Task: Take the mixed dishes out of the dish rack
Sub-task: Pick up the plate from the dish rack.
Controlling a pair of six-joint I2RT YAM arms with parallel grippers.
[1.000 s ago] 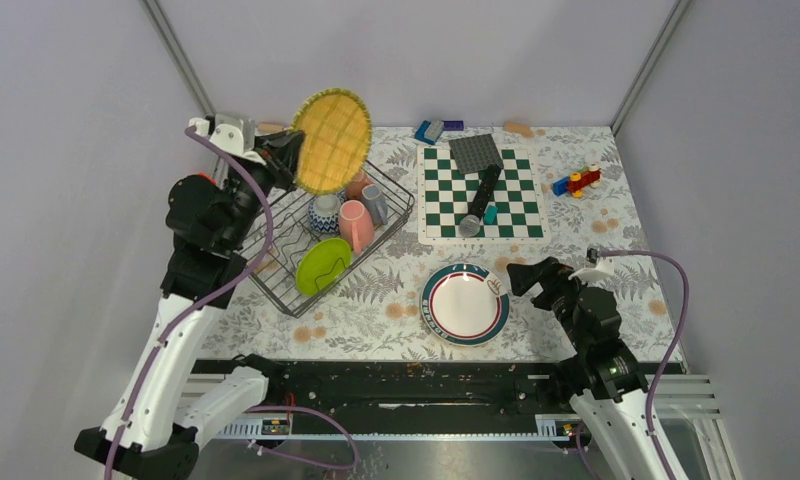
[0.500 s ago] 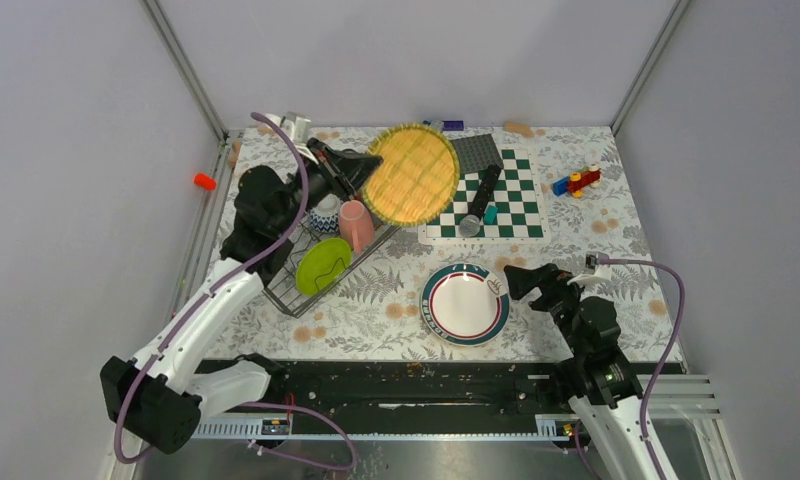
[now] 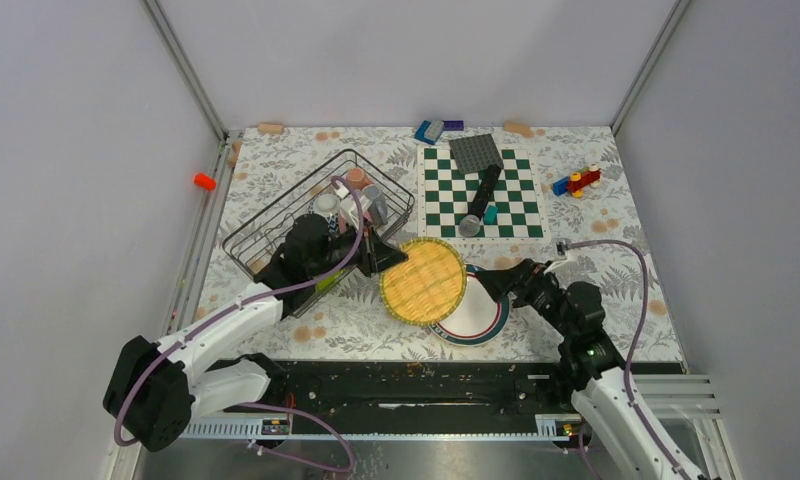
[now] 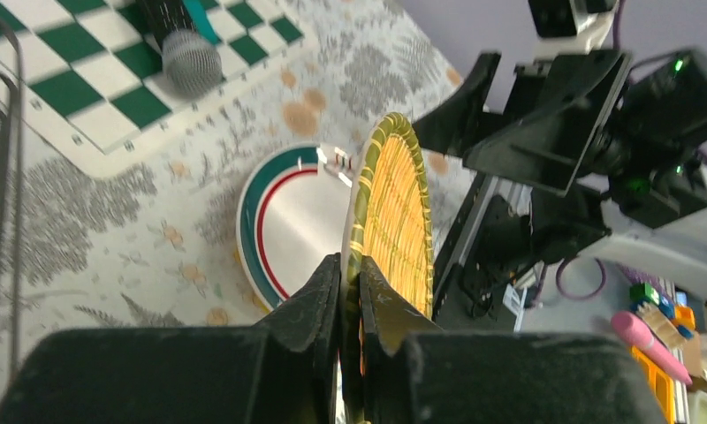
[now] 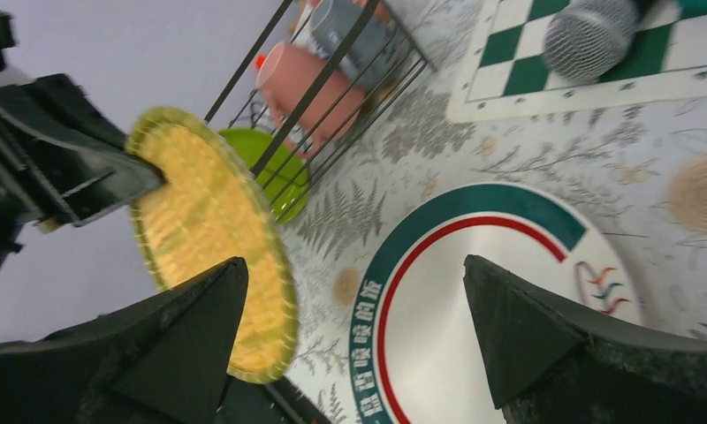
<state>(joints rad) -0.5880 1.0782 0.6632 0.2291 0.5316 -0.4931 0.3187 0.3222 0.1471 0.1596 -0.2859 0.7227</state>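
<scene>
Rimmed plate (image 3: 476,318) sits on the bench (image 3: 361,312), left gripper (image 3: 400,262) pinches the yellow plate (image 3: 423,281) over it, right gripper (image 3: 487,283) is spread wide, and the green plate (image 5: 288,173) and mugs (image 5: 302,76) are yet to leave the dish rack (image 3: 276,200).

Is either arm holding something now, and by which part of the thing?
The jaws of the left arm pinch the yellow plate by its rim. Those of the right arm are open, holding nothing.

yellow plate (image 3: 423,281): woven-look ribbed face, matt. white plate (image 3: 476,318): smooth, glossy. dish rack (image 3: 276,205): dark thin wire, metal look. tabletop (image 3: 366,320): matt fern print. left fingers (image 4: 310,305): matt black plastic.
</scene>
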